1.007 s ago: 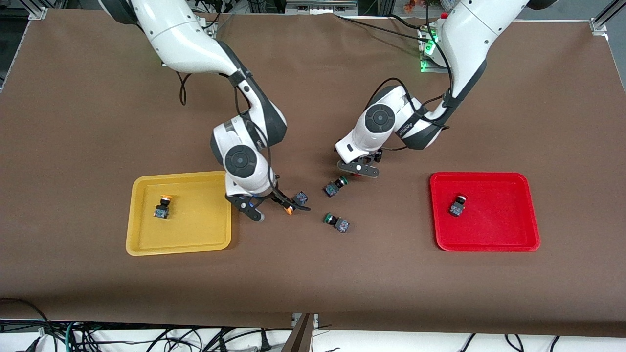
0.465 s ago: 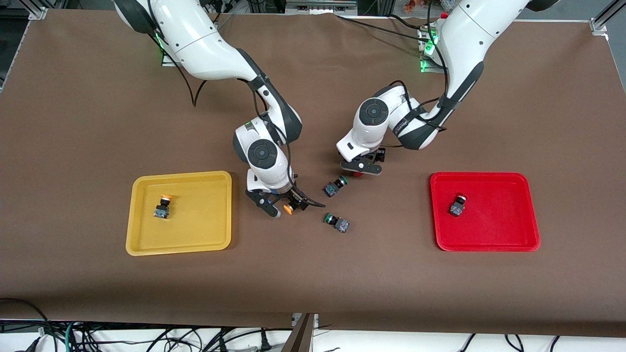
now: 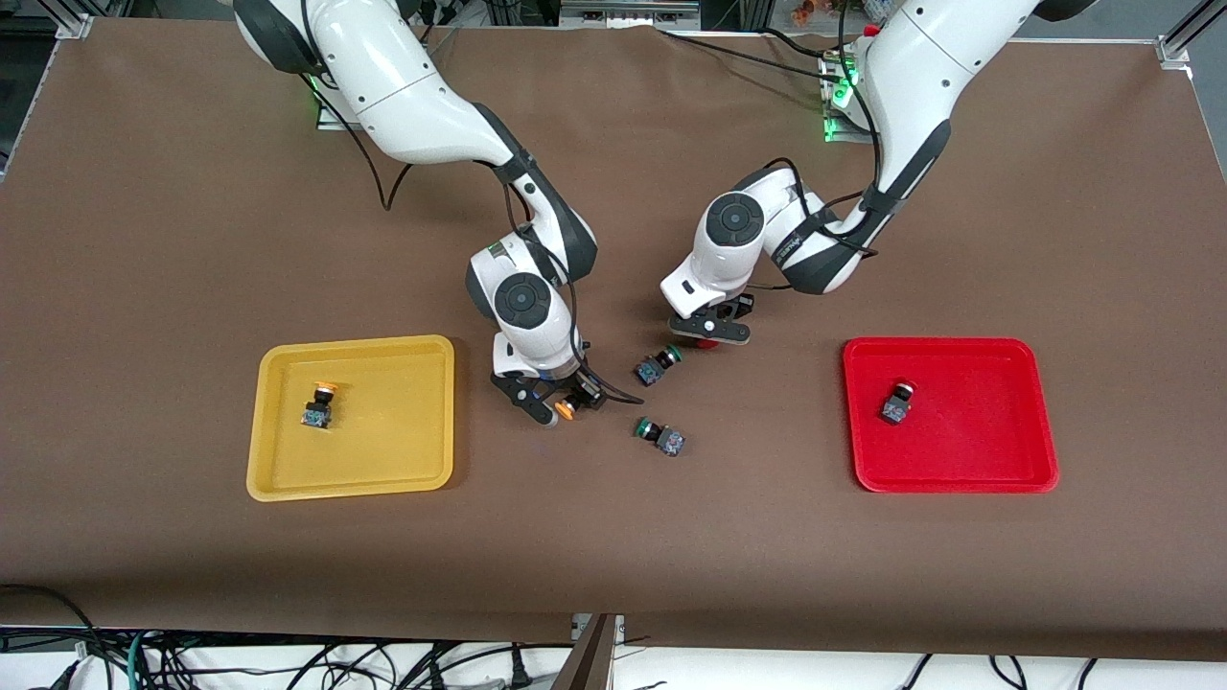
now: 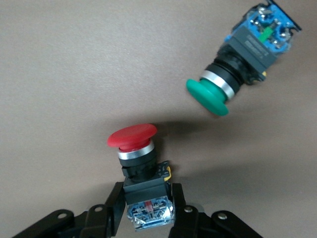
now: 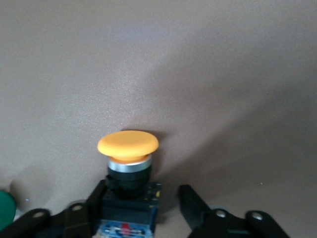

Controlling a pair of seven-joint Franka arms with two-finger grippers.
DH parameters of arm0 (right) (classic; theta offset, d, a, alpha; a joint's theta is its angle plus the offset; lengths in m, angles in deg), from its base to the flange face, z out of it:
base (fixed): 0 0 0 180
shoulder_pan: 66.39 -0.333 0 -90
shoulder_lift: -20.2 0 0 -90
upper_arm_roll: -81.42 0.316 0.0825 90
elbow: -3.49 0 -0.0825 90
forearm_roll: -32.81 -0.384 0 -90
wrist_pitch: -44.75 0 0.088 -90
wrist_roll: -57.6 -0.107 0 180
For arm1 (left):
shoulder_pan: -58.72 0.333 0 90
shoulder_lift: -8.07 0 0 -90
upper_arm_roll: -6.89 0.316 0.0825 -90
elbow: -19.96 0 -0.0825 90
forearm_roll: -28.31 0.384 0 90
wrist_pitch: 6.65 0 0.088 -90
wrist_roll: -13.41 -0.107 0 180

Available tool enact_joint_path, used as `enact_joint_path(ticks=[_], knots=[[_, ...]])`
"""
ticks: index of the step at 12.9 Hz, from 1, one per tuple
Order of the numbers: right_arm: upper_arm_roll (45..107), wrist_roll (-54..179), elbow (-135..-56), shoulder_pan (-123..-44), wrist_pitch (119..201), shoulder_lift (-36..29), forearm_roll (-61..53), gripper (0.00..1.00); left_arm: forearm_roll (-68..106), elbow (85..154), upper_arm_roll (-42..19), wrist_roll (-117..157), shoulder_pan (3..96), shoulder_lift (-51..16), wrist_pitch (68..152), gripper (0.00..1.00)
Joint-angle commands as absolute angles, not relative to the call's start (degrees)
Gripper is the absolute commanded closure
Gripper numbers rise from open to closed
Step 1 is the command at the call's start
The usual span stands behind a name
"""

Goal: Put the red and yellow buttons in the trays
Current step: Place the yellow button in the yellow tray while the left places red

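Grippers at mid-table: left gripper (image 4: 147, 218) clamps the red-capped dark push-button (image 4: 141, 171); right gripper (image 5: 143, 213), fingers apart, straddles the orange-yellow-capped push-button (image 5: 128, 171). Close squarely on its body before lifting toward the yellow plastic tray (image 3: 288, 479).

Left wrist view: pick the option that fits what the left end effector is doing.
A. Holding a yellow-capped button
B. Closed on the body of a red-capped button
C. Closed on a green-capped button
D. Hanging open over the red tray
B: the left end effector has both fingers pressed against the dark body of the red-capped button, while the green-capped button lies apart on the table.
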State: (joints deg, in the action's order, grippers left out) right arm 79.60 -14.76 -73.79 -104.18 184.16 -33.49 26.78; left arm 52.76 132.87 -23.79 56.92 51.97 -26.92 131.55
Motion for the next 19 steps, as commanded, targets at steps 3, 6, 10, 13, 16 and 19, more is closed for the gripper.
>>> enact_joint_path(ticks=[3, 6, 10, 13, 16, 19], knots=[[78.52, -3.81, -73.23, -102.96, 175.15, -29.39, 26.66, 1.0, 53.45, 129.31, -25.98, 49.2, 57.56, -21.73, 118.73, 0.82], [79.05, 16.75, -73.32, -94.28, 160.28, -23.59, 26.31, 1.0, 50.3, 123.6, -30.98, 36.58, 67.73, -21.11, 108.43, 0.82], [78.17, 39.79, -74.98, -84.96, 154.0, -22.95, 26.48, 1.0, 48.97, 121.3, -31.17, 13.72, 79.78, -21.28, 105.33, 0.81], [78.17, 48.45, -77.8, -80.46, 155.31, -23.48, 26.57, 1.0, 50.02, 120.34, -30.56, 3.68, 86.2, -22.94, 106.2, 0.81], [78.17, 48.98, -80.52, -80.28, 158.56, -24.54, 26.4, 1.0, 55.97, 117.96, -27.23, -2.65, 87.63, -28.47, 111.63, 0.81], [78.08, 49.59, -79.92, -79.67, 158.22, -24.1, 26.66, 0.0, 60.73, 117.08, -24.85, -6.7, 87.55, -29.81, 116.31, 0.81]])
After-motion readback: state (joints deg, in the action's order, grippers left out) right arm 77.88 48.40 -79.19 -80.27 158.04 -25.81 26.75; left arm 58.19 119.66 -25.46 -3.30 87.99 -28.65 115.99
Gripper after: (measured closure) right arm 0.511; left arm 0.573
